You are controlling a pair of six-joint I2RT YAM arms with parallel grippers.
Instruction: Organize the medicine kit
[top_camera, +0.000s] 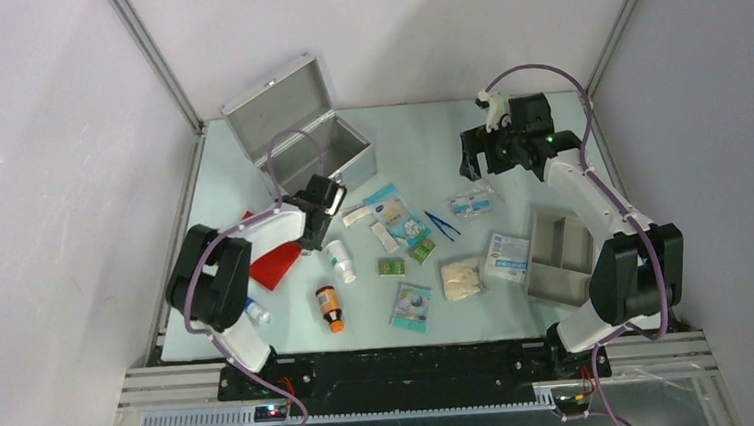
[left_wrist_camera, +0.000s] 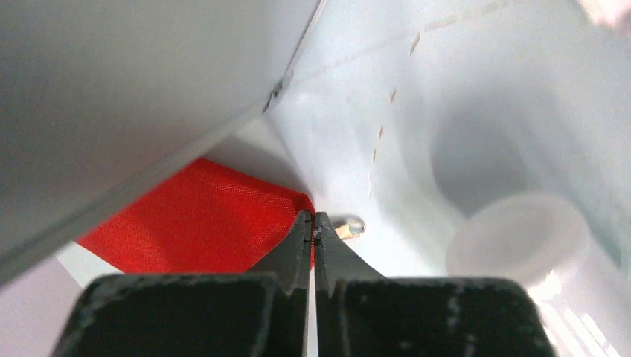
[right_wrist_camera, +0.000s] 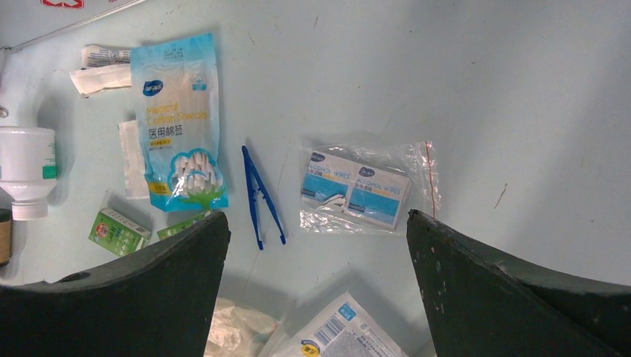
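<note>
The medicine kit [top_camera: 300, 138], a silver case, stands at the back left with its lid up. Just in front of it my left gripper [top_camera: 318, 203] is low over the corner of a flat red pouch [top_camera: 276, 262]. In the left wrist view its jaws [left_wrist_camera: 313, 217] are shut on that corner of the red pouch [left_wrist_camera: 201, 216], and a small metal zipper pull [left_wrist_camera: 350, 227] sticks out beside them. My right gripper [top_camera: 502, 150] hangs open above the back right of the table. Nothing lies between its fingers [right_wrist_camera: 316, 217].
Loose supplies lie mid-table: a white bottle [top_camera: 339, 261], a brown bottle [top_camera: 331, 307], a blue swab bag [right_wrist_camera: 178, 123], blue tweezers [right_wrist_camera: 262, 195], bagged alcohol wipes [right_wrist_camera: 357, 187] and green packets [right_wrist_camera: 115, 231]. A grey divided tray [top_camera: 560, 256] sits at the right.
</note>
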